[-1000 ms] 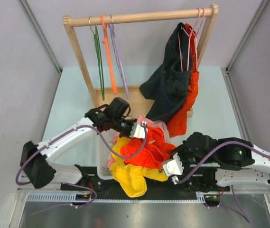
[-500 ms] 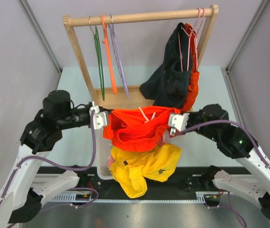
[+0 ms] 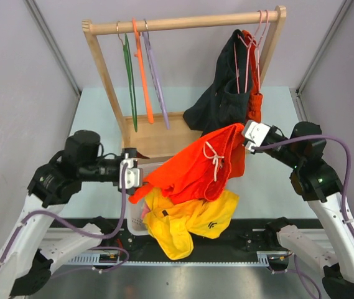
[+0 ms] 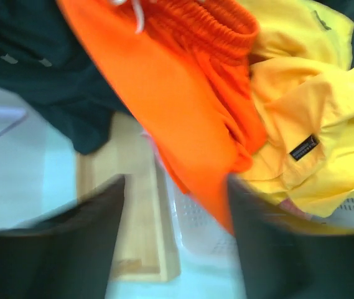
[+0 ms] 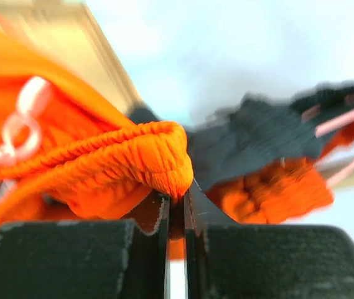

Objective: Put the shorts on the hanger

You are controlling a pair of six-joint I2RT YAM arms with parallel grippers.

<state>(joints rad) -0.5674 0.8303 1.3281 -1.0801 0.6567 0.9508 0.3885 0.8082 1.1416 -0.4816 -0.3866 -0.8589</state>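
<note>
Since half a second ago the right gripper has climbed back toward the rack and the left gripper has sunk. The bright orange fabric shorts with the white drawstring are now slanting from upper right to lower left instead of stretching level between the arms. Their high corner is overlapping the hem of the dark hanging garment, and their low edge is trailing over the yellow shorts heaped on the white mesh basket. The thin orange plastic hanger is hanging well apart from them on the wooden rail, squeezed between the green hanger and the lilac wavy-edged hanger. A bare stretch of rail is running from there to the pink hangers carrying the dark garment and the red-orange garment. The right wrist view is showing what the overhead one does not: both fingers pressing together on the ribbed waistband. The left wrist view is showing that gripper's fingers spread wide, with the orange hem hanging beyond them, ungripped.
</note>
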